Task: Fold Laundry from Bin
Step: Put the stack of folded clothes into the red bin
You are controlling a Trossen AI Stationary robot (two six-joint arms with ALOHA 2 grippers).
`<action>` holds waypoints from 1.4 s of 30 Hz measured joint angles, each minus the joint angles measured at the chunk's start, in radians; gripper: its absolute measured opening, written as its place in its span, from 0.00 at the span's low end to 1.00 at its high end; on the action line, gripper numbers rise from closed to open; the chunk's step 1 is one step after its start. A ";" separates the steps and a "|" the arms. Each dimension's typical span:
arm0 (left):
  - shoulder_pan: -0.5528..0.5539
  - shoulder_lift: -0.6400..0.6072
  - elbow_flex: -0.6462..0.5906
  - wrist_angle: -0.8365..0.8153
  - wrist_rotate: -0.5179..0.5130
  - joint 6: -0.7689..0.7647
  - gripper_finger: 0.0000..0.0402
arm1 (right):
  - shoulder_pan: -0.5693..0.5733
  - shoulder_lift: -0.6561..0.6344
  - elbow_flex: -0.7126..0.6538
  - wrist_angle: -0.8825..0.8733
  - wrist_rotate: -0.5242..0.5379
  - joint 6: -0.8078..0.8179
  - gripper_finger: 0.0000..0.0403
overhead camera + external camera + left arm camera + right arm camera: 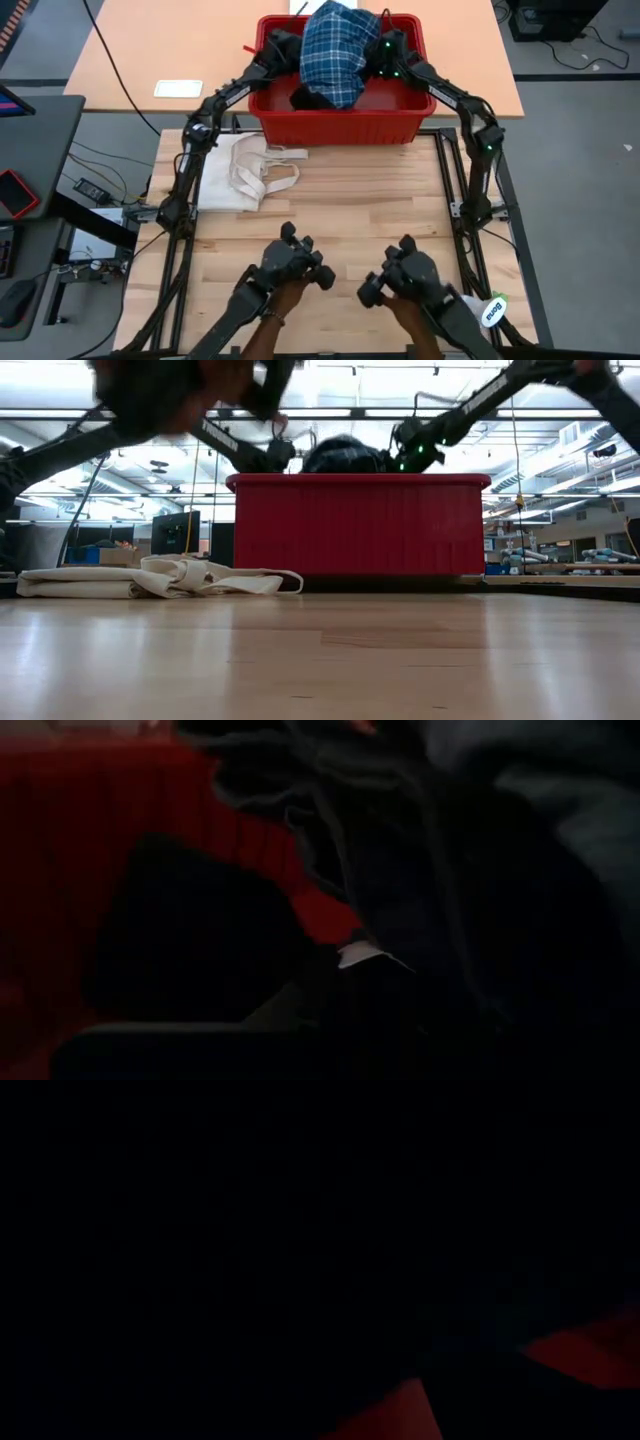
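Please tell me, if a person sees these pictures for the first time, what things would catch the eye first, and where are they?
First comes the bright red bin at the table's far edge, with a blue-and-white plaid shirt heaped above its rim. Both dark arms reach into it, the left claw and right claw buried beside the shirt. A cream-white cloth with strap loops lies flat on the wooden table, left of the bin.

I see bright red bin [345, 115], blue-and-white plaid shirt [340, 50] heaped in it over black garment [312, 97]; cream-white cloth [245, 170] beside bin, pale wood worktop [330, 220].
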 joint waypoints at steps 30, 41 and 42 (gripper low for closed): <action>0.060 0.051 -0.005 -0.437 -0.320 0.056 0.27 | -0.034 0.285 0.156 -0.206 -0.078 -0.111 0.58; 0.085 -0.046 -0.005 -0.484 -0.351 0.140 0.64 | -0.043 0.152 0.156 -0.360 0.133 -0.106 0.68; 0.086 -0.057 -0.005 -0.494 -0.354 0.142 0.65 | -0.043 0.140 0.156 -0.369 0.147 -0.107 0.68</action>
